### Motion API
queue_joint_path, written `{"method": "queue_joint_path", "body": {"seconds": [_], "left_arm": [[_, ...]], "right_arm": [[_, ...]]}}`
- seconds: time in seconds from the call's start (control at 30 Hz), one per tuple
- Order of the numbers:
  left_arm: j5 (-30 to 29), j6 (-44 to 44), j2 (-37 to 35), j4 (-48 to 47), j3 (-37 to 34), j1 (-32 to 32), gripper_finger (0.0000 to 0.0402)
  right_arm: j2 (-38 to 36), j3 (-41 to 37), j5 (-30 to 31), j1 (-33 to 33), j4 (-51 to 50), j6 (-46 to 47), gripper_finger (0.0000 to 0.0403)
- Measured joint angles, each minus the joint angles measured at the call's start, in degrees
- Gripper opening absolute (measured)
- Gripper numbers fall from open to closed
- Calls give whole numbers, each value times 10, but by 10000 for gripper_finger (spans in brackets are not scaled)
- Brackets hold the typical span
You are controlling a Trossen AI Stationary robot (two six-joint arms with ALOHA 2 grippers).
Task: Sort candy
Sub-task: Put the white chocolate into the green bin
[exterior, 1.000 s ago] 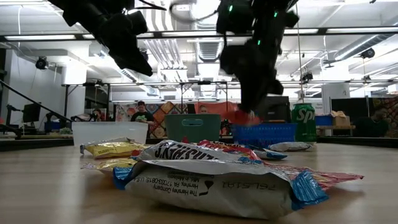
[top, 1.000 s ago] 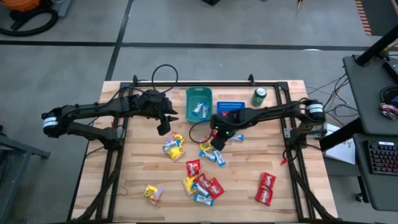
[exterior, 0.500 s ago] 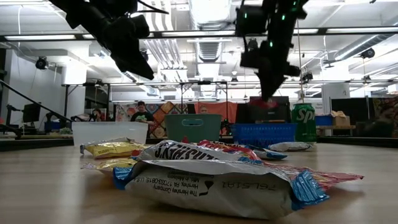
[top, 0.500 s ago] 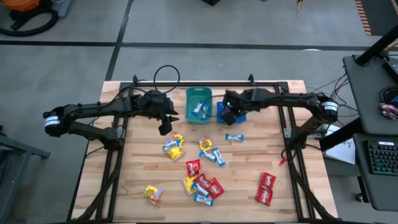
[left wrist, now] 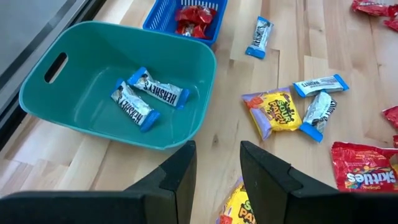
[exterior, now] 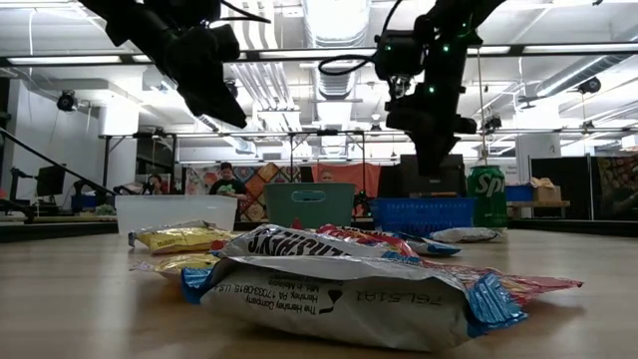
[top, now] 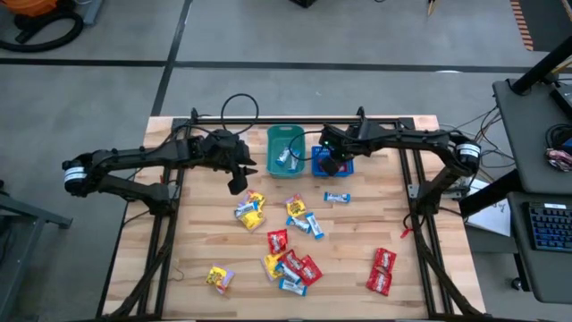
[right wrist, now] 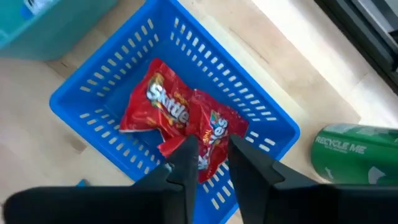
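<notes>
The teal plastic bin [top: 285, 148] stands at the far side of the wooden table [top: 206, 233], near its middle. The blue slotted plastic basket [top: 332, 159] stands just right of the bin. The green drink can [top: 373, 139] stands right of the basket, slightly farther back.

Two blue-and-white wrapped candy bars [left wrist: 146, 96] lie in the bin. Red candy packets [right wrist: 183, 124] lie in the basket.

The loose wrapped candies [top: 288, 241] lie on the table, nearer than both containers. Two red packets [top: 382, 271] lie apart at the near right. One yellow packet [top: 218, 278] lies at the near left.

right gripper [top: 332, 163] over blue basket [top: 345, 154], candy [top: 288, 255] scattered
</notes>
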Motion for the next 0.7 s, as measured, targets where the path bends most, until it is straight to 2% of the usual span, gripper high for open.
{"method": "queue_joint_path", "body": {"seconds": [0.17, 0.37, 0.57, 0.7], "left_arm": [[2, -25, 0, -27, 0, -3, 107], [2, -68, 1, -69, 0, -22, 107], [1, -96, 1, -113, -2, -73, 107], [1, -104, 1, -108, -19, -117, 116]], "right_arm": [[-18, 0, -2, 2, 19, -23, 109], [-41, 0, -4, 19, 41, -56, 121], [-57, 0, -4, 47, 61, -72, 122], [-60, 0, -5, 60, 71, -82, 128]]}}
